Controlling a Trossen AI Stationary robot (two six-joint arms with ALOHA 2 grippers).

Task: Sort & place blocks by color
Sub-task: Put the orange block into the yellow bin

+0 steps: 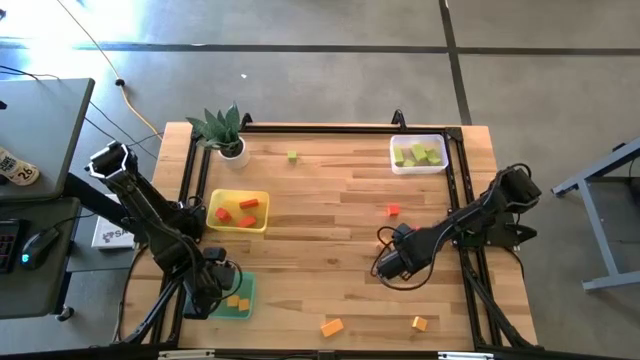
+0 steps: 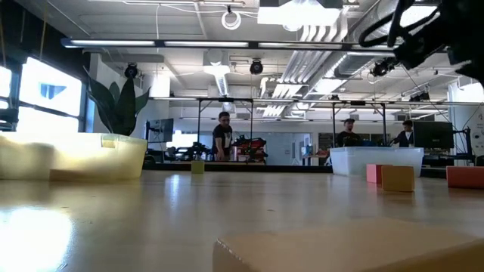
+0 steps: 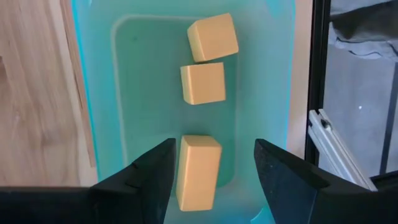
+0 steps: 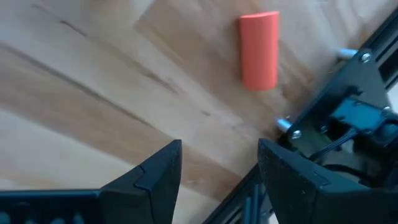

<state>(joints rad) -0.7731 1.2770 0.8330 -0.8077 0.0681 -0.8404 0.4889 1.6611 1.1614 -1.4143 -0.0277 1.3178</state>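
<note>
Near edge of the wooden table (image 1: 330, 260): two orange blocks lie loose, a larger one (image 1: 332, 326) and a smaller one (image 1: 419, 323) to its right, both well apart from either gripper.

Near left corner: green tray (image 1: 246, 308), holding three orange blocks. Left gripper (image 3: 210, 168) hangs directly over this tray, fingers part open, nothing held. An oblong orange brick (image 3: 198, 172) lies on the tray floor in the gap between the fingers; two orange cubes (image 3: 203, 83) (image 3: 212, 37) lie farther along the tray.

Middle right: right gripper (image 1: 388, 264) is over bare wood, fingers part open and empty. One red block (image 1: 393, 210) lies on the table beyond it, near but not touching; the right wrist view shows a red piece (image 4: 259, 50) ahead of the fingers beside the black frame.

Middle left: yellow tray (image 1: 262, 200) with three red blocks (image 1: 240, 211).

Far side: a single light green block (image 1: 292, 156) on bare wood; clear tray (image 1: 444, 150) at far right holding light green blocks (image 1: 418, 154); potted plant (image 1: 226, 132) at far left corner
</note>
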